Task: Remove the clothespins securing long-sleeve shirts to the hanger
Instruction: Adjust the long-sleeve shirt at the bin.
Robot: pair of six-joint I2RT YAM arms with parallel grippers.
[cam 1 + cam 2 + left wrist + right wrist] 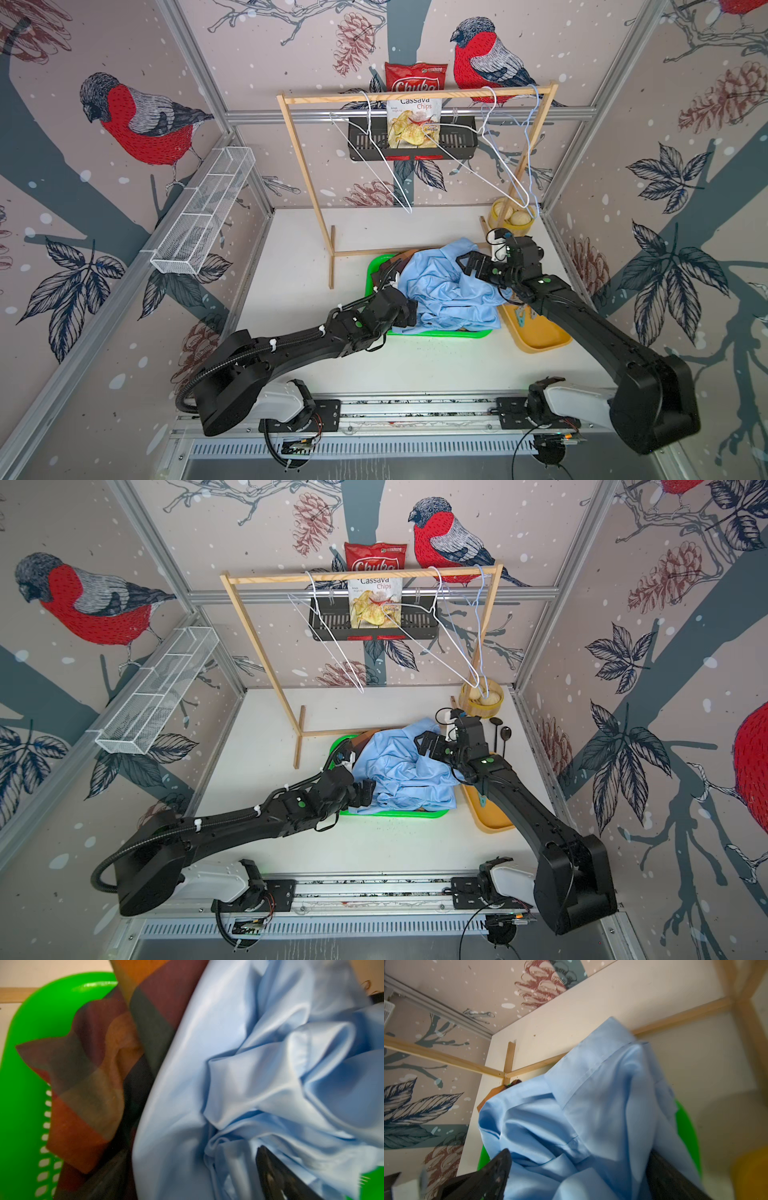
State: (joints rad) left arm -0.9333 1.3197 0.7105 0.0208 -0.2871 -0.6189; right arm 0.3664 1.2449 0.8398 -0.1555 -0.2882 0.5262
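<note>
Scene: two black robot arms reach over a white tabletop point(299, 299) in a booth with bird-print walls.
Shirts: a crumpled light blue shirt point(449, 286) lies heaped on top in a green basket point(440, 333) near the middle of the tabletop. A dark plaid shirt point(93, 1084) lies under it, showing toward the basket's left and rear rim.
Left gripper point(412, 311): at the basket's front-left corner, pressed up to the blue cloth. Its fingers point(270, 1176) stand spread wide, with folds of the shirt lying between them.
Right gripper point(467, 257): over the rear right part of the blue shirt, jaws spread wide with blue cloth below and between them.
Clothespins: a teal clothespin point(482, 801) lies in a yellow tray point(494, 816) at the tabletop's right edge, partly hidden by the right arm.
Rack: a wooden rack point(415, 96) stands along the rear edge, with three wire hangers point(374, 166) on its top rail.
</note>
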